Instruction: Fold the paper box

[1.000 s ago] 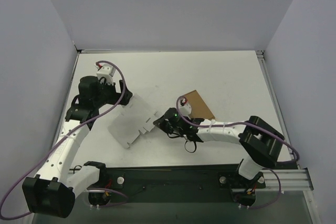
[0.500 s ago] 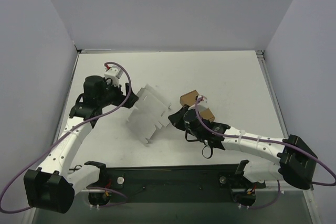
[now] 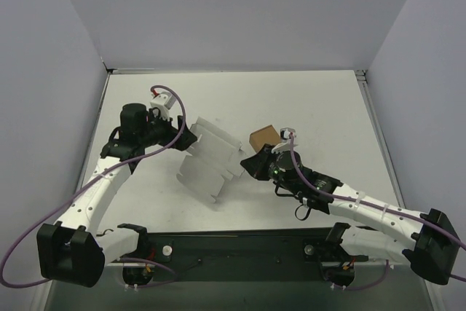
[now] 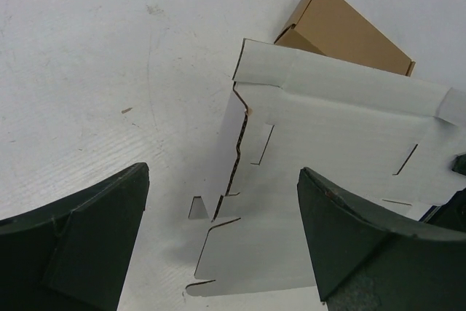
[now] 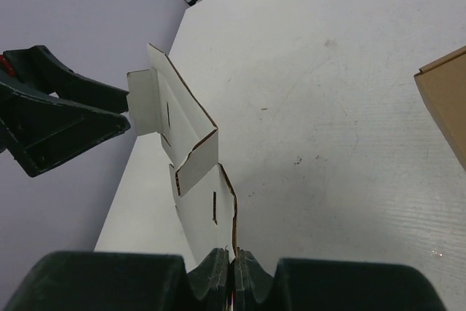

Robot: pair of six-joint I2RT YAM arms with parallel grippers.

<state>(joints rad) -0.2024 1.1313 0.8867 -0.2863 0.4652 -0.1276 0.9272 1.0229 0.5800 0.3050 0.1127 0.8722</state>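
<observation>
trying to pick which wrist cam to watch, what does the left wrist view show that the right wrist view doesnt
Only the left wrist: the broad face of the paper box with its slits, and most of the brown box behind it.
Only the right wrist: the right gripper shut on the paper box's edge, seen close up, and the purple walls.
Both: the paper box, the open left gripper, part of the brown box and the white table.
</observation>
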